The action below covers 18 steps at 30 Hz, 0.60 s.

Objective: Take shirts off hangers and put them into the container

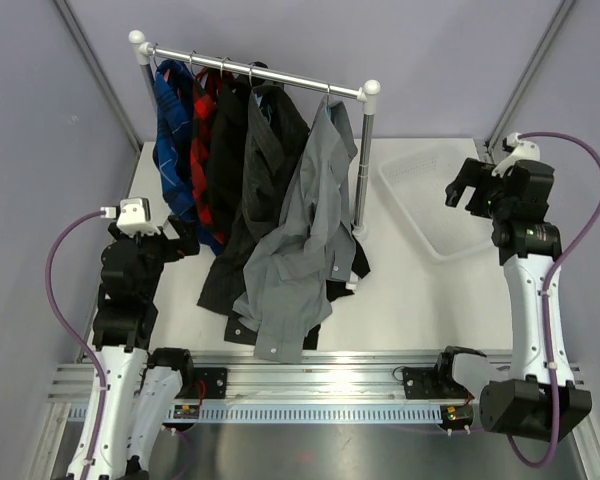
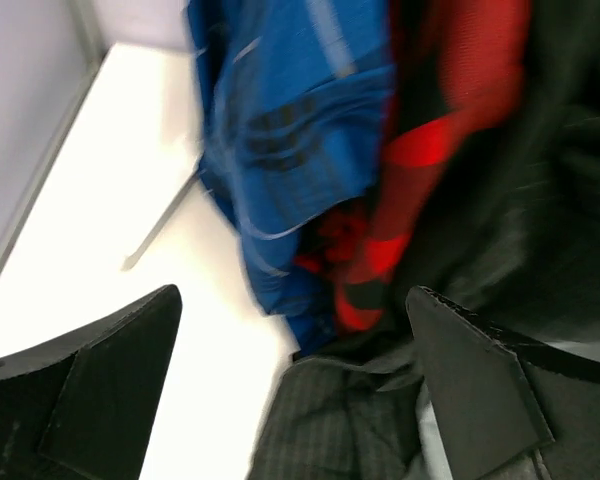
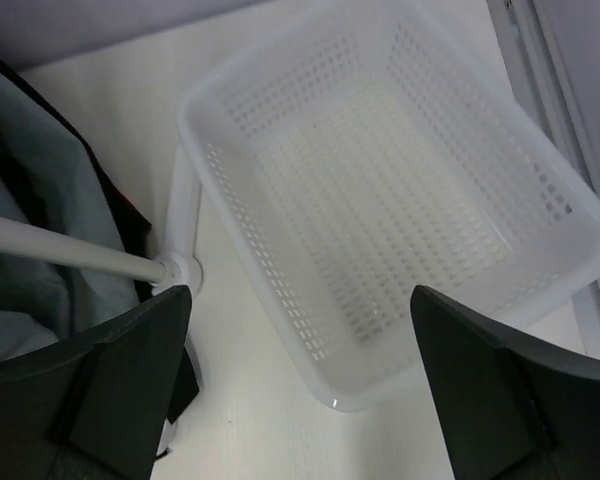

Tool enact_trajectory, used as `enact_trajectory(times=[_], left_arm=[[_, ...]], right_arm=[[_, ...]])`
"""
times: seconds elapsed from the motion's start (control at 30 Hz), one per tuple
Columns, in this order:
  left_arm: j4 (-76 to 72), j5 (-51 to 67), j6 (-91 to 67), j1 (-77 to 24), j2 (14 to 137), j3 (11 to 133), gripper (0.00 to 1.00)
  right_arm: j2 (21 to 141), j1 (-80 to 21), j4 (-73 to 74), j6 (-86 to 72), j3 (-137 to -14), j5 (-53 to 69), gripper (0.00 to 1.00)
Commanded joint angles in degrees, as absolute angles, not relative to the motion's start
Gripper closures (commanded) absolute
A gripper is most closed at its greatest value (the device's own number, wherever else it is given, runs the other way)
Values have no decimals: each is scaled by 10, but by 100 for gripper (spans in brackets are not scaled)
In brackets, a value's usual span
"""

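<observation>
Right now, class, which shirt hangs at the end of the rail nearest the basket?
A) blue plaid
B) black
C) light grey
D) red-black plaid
C: in the top view the light grey shirt hangs at the right end of the metal rail, the side where the white mesh basket sits.

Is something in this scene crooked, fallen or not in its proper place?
The light grey shirt hangs twisted at the right end of the rail, and its hem lies bunched on the table with the charcoal shirt. The basket sits slanted to the table edge.
</observation>
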State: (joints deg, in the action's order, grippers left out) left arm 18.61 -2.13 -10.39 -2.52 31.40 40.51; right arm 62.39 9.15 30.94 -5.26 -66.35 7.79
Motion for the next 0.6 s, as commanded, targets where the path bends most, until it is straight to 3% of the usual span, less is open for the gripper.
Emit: enact_trajectory(times=[0.0,0.43,0.57], left_arm=[[165,54,-112,-24,304,432,1],[286,250,-224,-35,372,642,1],[315,190,-236,-112,418,714,1]], right_arm=[[597,90,325,-62,-715,97,1],[604,83,457,223,-708,417,1],[592,83,446,220,-681,459,1]])
